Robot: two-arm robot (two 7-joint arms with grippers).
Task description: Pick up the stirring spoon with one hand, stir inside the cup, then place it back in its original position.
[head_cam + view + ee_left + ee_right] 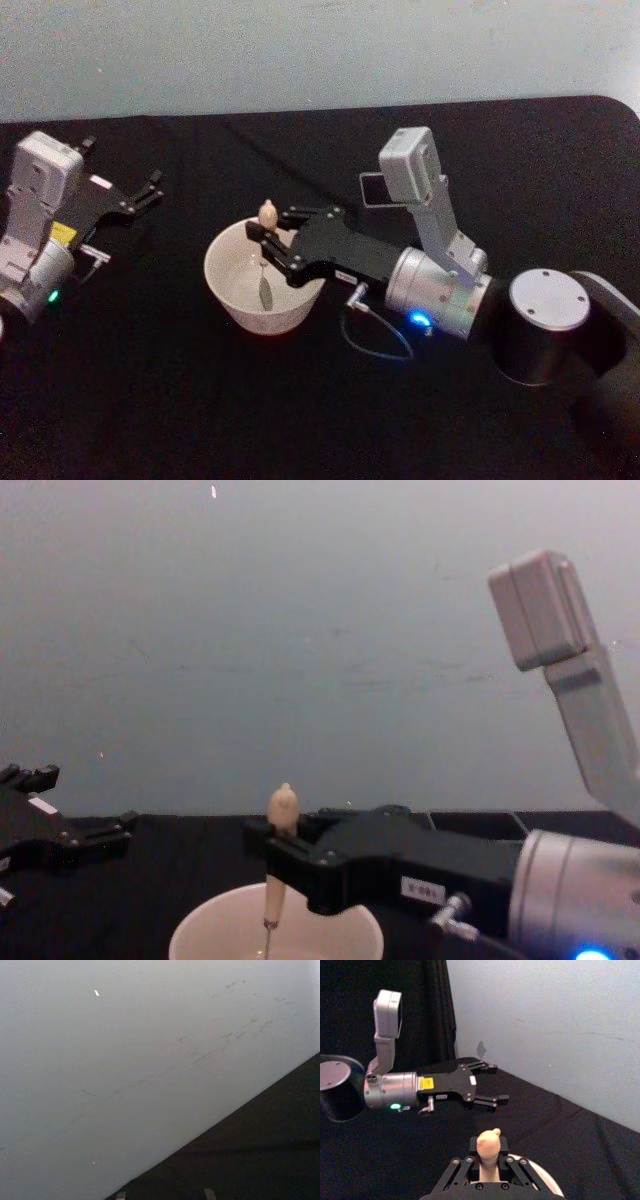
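Note:
The cream-white cup (248, 316) stands on the black table left of centre. My right gripper (266, 240) hovers over its far rim, shut on the stirring spoon (268, 212). The spoon hangs upright, its beige handle above the fingers and its thin shaft and small bowl down inside the cup. The chest view has the same spoon (282, 808) gripped above the cup (345, 932). A small dark square holder (374, 190) stands behind the right wrist, partly hidden. My left gripper (150, 190) rests open at the far left, well away from the cup.
The black cloth table (150, 400) ends at a pale wall (300, 50) close behind. The right arm's grey body and a loose cable (375, 335) lie right of the cup. The left arm (395, 1092) is held above the table.

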